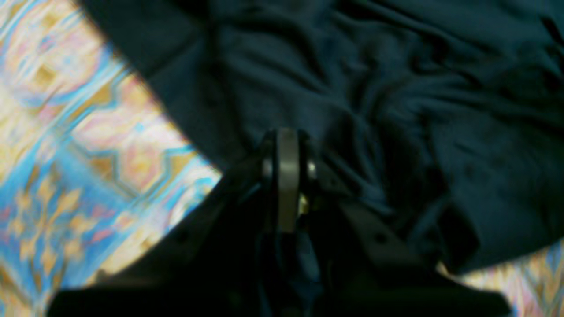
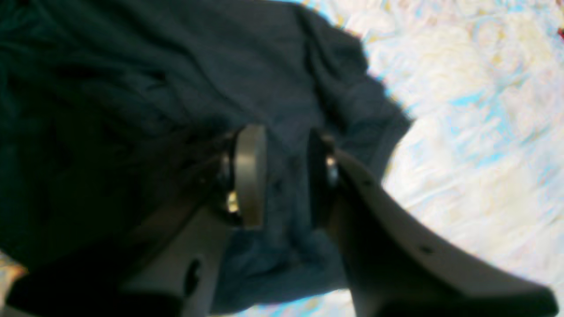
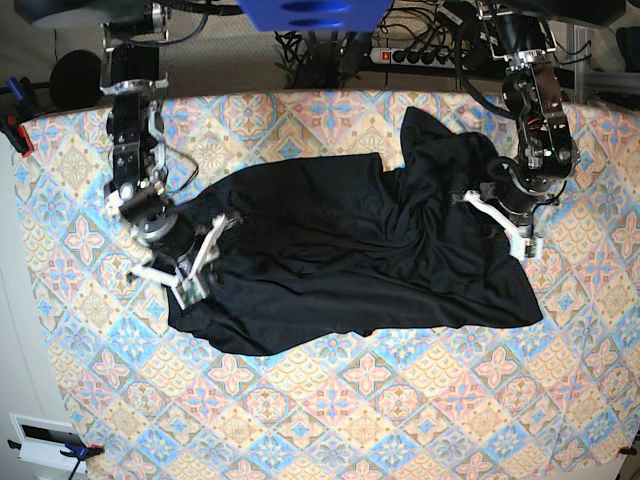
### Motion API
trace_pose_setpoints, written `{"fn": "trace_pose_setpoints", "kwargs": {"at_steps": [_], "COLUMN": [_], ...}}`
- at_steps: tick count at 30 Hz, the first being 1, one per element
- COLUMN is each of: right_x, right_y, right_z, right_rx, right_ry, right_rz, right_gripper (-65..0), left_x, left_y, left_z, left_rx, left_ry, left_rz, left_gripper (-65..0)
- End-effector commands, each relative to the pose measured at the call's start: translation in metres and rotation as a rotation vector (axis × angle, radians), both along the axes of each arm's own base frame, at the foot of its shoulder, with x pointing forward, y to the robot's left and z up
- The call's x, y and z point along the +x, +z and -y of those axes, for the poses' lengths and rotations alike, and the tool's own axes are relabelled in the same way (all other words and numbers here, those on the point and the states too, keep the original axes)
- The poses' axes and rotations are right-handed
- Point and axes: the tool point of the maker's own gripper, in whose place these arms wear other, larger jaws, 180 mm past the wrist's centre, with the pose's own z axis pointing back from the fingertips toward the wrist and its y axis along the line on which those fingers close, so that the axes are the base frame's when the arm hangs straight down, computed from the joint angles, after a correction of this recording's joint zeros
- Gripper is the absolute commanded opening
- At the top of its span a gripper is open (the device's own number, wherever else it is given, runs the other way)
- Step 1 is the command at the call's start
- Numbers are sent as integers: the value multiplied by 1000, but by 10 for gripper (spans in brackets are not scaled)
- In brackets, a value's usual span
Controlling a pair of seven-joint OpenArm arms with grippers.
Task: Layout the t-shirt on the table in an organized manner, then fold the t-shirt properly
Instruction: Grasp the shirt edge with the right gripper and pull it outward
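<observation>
We see the t-shirt [image 3: 350, 250] lying rumpled across the middle of the surface [image 3: 400, 400], a black spread whose long axis runs left to right in the base view, with a peak of cloth pushed up toward the far edge right of centre and the near hem sagging in an uneven curve. It is not yet laid out flat, so we judge the work to be at the spreading stage, before any fold.

Each arm sits at one end of that long axis. At the right end of the scene the left pincer [image 1: 287, 176] has its jaws brought fully together, and its wrist view shows dark fabric lying below the tips, so we take it to be holding nothing there. At the left end the right pincer [image 2: 286, 176] stands partly open, its two pads in the air above the cloth near the shirt's border; it has no hold yet.

The garment lies between the two pincers, so pulling them apart along that axis would draw it taut, provided both grip it firmly
</observation>
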Motion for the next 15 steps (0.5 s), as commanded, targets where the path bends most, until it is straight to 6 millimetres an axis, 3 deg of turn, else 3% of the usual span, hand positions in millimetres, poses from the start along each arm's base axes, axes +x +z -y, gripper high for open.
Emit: {"fn": "trace_pose_setpoints", "kwargs": {"at_steps": [1,4,10,15], "right_x": [7,2,-7,28], "right_y": [12,-11,-70,-65], "right_z": [-14,-36,-30,-25], "right_rx": [26,47,53,95], "right_ry": [37,76,51,34], "right_rz": [45,-19,-176,-116], "right_gripper": [-513,-539,-650,-650], "left_x": [7,17,29,40], "left_y": [12,22,32,42], "left_z": [-8,-10,-10,-8], "left_rx": [1,-16,-22,-26], "left_ry": [24,55,60,56], "left_rz": [48,83,118,144], "left_gripper": [-650,-650,-650,-650]}}
